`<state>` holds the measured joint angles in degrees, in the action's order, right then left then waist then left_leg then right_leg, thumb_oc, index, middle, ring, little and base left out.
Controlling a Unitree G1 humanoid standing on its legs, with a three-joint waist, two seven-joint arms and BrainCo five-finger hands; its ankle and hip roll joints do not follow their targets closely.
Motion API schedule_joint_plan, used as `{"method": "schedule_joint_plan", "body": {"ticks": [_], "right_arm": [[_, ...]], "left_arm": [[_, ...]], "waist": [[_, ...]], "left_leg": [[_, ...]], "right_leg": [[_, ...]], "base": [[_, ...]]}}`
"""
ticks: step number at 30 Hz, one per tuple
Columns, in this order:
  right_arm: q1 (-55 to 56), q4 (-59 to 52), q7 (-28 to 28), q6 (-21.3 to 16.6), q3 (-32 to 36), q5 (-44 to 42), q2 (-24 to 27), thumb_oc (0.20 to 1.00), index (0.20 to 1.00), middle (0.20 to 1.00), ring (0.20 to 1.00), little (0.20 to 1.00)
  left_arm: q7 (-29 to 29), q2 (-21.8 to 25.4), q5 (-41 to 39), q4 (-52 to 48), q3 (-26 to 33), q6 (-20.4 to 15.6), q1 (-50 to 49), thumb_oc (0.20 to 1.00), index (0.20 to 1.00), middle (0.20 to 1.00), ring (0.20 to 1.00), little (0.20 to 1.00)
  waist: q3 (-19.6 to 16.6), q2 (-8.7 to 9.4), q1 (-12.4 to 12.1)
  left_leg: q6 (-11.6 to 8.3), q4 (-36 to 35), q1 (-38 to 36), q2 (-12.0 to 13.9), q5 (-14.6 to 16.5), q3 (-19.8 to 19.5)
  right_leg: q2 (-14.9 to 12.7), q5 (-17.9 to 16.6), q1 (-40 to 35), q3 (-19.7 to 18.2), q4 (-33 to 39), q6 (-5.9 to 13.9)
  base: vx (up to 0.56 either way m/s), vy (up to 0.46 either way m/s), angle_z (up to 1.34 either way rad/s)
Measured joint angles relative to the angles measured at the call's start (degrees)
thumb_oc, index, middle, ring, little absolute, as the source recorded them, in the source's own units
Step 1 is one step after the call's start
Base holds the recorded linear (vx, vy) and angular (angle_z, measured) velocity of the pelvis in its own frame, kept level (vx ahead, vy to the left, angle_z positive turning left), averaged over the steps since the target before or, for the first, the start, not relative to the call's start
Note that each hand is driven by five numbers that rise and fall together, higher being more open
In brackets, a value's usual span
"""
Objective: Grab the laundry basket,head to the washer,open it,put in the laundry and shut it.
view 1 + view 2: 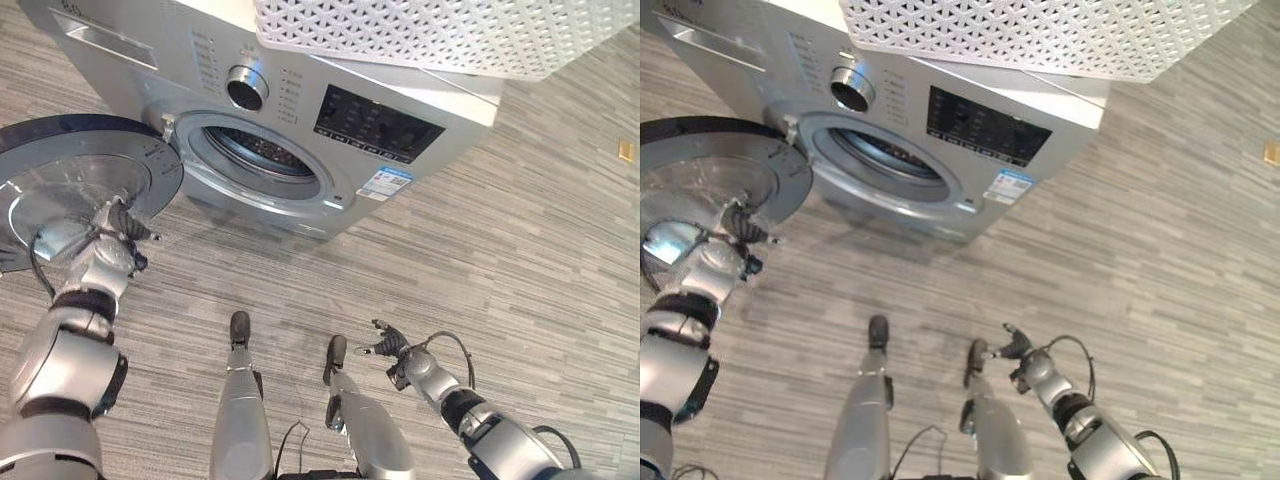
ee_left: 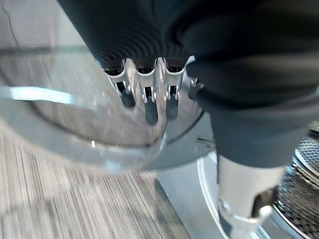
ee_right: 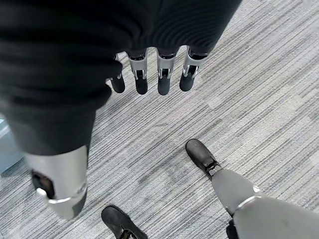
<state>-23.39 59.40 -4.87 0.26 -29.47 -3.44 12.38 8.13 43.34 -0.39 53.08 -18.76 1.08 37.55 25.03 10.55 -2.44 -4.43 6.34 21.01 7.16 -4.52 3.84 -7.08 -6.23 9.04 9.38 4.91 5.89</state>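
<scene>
A silver front-loading washer point(image 1: 300, 110) stands ahead with its round glass door point(image 1: 75, 180) swung wide open to the left, and the drum opening point(image 1: 255, 152) is exposed. A white perforated laundry basket point(image 1: 440, 30) rests on top of the washer. My left hand point(image 1: 118, 228) is at the open door's lower edge, fingers straight against the door glass point(image 2: 99, 124). My right hand point(image 1: 392, 348) hangs low at the right over the floor, open and holding nothing.
Grey striped flooring point(image 1: 520, 230) spreads out to the right of the washer. The control panel point(image 1: 378, 124) and dial point(image 1: 247, 87) face me. A small yellow object point(image 1: 627, 151) lies at the far right.
</scene>
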Motion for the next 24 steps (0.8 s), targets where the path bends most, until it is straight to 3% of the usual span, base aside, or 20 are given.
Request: {"method": "schedule_joint_plan", "body": {"ticks": [3,5,7,8,9,12,16,17,19,20,21,22,23,24], "right_arm": [[3.6,-0.1,0.0,0.7,6.6,0.0,0.2,1.000,1.000,1.000,1.000,1.000],[8.2,0.0,-0.2,1.7,15.6,-0.3,1.8,1.000,1.000,1.000,1.000,1.000],[11.0,-1.6,-0.3,2.0,22.0,-0.4,4.1,1.000,1.000,1.000,1.000,1.000],[12.8,-1.4,-1.4,2.2,21.5,-0.5,6.6,1.000,1.000,1.000,1.000,1.000],[14.0,-1.9,-1.3,2.4,22.7,-0.5,8.7,1.000,1.000,1.000,1.000,1.000],[17.9,-8.0,-2.6,3.1,31.7,-2.1,12.4,1.000,1.000,1.000,1.000,1.000],[18.6,-12.2,-4.9,2.5,37.1,-5.2,17.4,1.000,1.000,1.000,1.000,1.000],[19.8,-16.9,-6.0,2.4,44.2,-7.6,19.4,1.000,1.000,1.000,1.000,1.000],[19.8,-19.6,-8.8,1.1,45.6,-9.4,23.5,1.000,1.000,1.000,1.000,1.000],[19.5,-19.4,-9.5,0.7,45.8,-9.4,25.4,1.000,1.000,1.000,1.000,1.000],[19.3,-19.4,-10.5,0.1,46.9,-9.9,27.8,1.000,1.000,1.000,1.000,1.000],[19.3,-19.9,-10.8,-0.1,48.1,-10.5,28.4,1.000,1.000,1.000,1.000,1.000],[19.1,-21.4,-11.7,-0.3,49.4,-10.6,30.2,1.000,1.000,1.000,1.000,1.000],[18.4,-23.3,-12.2,-0.6,49.7,-10.5,33.2,1.000,1.000,1.000,1.000,1.000]], "left_arm": [[-0.9,-3.7,-2.7,-7.8,2.2,0.1,-10.5,1.000,1.000,1.000,1.000,1.000],[-3.1,-12.1,-4.2,-11.2,3.9,-0.5,-21.7,1.000,1.000,1.000,1.000,1.000],[-4.1,-16.7,-4.3,-12.9,4.5,-1.0,-28.0,1.000,1.000,1.000,1.000,1.000],[-5.5,-18.3,-4.3,-11.1,1.3,-0.8,-31.1,1.000,1.000,1.000,1.000,1.000],[-6.2,-19.4,-4.4,-10.2,1.8,-0.9,-33.5,1.000,1.000,1.000,1.000,1.000],[-7.2,-20.7,-6.4,-10.8,4.5,-0.9,-37.3,1.000,1.000,1.000,1.000,1.000],[-7.4,-20.9,-6.9,-10.7,4.5,-0.8,-38.1,1.000,1.000,1.000,1.000,1.000],[-8.4,-21.8,-7.8,-10.4,4.3,-0.8,-37.9,1.000,1.000,1.000,1.000,1.000],[-9.0,-21.4,-8.1,-10.7,4.0,-0.8,-39.3,1.000,1.000,1.000,1.000,1.000],[-9.1,-21.2,-8.1,-10.7,3.8,-0.8,-39.5,1.000,1.000,1.000,1.000,1.000],[-9.2,-20.8,-8.1,-10.8,4.0,-0.8,-39.1,1.000,1.000,1.000,1.000,1.000],[-9.2,-20.4,-8.1,-10.8,3.9,-0.8,-39.0,1.000,1.000,1.000,1.000,1.000],[-9.6,-19.8,-8.1,-11.2,3.9,-0.8,-38.5,1.000,1.000,1.000,1.000,1.000],[-9.7,-20.2,-8.2,-10.6,4.1,-0.6,-38.4,1.000,1.000,1.000,1.000,1.000]], "waist": [[-0.1,-0.31,-0.3],[-2.9,-0.89,-0.3],[-4.1,-2.11,-0.2],[-7.6,-2.58,0.1],[-9.0,-2.68,0.2],[-11.4,-4.13,1.0],[-13.3,-6.46,1.7],[-12.5,-9.01,2.9],[-13.4,-9.33,2.8],[-13.7,-9.56,2.3],[-14.1,-8.76,2.5],[-14.1,-8.04,2.9],[-14.0,-6.44,3.8],[-13.1,-6.44,3.7]], "left_leg": [[0.40,0.7,-2.4,-0.5,1.1,0.5],[1.33,2.1,-4.1,-1.6,3.6,2.0],[2.42,4.6,-5.2,-1.5,5.8,2.6],[2.62,5.2,-4.7,-2.1,6.5,3.1],[3.27,6.3,-4.7,-2.9,7.0,3.3],[5.13,7.9,-5.1,-4.9,8.2,3.4],[6.33,7.7,-5.1,-6.8,8.2,2.9],[8.13,8.7,-6.7,-6.9,8.5,-0.2],[9.05,6.7,-9.6,-7.1,9.1,-0.1],[9.10,5.4,-10.1,-7.1,9.1,0.0],[9.08,2.7,-10.2,-6.9,9.1,-0.6],[9.73,1.8,-10.1,-7.7,9.3,-1.2],[12.94,6.8,-8.2,-9.3,10.6,-0.8],[9.96,7.8,-8.0,-9.0,9.0,0.1]], "right_leg": [[-0.6,0.0,-2.2,0.0,-0.3,-0.02],[-2.0,0.3,-4.1,-0.1,-0.5,-0.50],[-2.7,0.6,-5.4,-1.0,-1.5,-0.68],[-3.1,1.7,-4.7,-1.1,-1.7,-2.03],[-4.2,3.3,-5.3,-1.0,-1.8,-3.04],[-5.8,4.2,-6.0,-0.9,-3.3,-4.44],[-7.2,1.8,-3.1,-1.2,-11.2,-1.87],[-7.6,3.0,0.3,-3.8,-22.4,-0.60],[-7.8,2.5,3.0,-5.7,-29.0,0.55],[-7.4,2.8,3.3,-5.6,-28.7,0.82],[-5.1,4.1,3.9,-5.7,-26.4,0.81],[-4.5,5.0,3.5,-6.0,-23.0,0.78],[-4.9,6.9,3.3,-7.5,-19.2,3.10],[-4.7,8.3,2.5,-9.1,-17.1,4.14]], "base": [[0.07,0.108,-0.07],[0.12,0.160,-0.15],[0.10,0.140,-0.21],[0.16,0.234,-0.16],[0.15,0.244,-0.04],[0.08,0.202,0.10],[0.09,0.183,0.20],[0.13,0.095,0.41],[0.17,0.065,0.22],[0.15,0.002,0.24],[0.14,-0.036,0.43],[0.08,-0.038,0.67],[0.08,-0.055,0.47],[0.10,-0.053,0.27]]}}
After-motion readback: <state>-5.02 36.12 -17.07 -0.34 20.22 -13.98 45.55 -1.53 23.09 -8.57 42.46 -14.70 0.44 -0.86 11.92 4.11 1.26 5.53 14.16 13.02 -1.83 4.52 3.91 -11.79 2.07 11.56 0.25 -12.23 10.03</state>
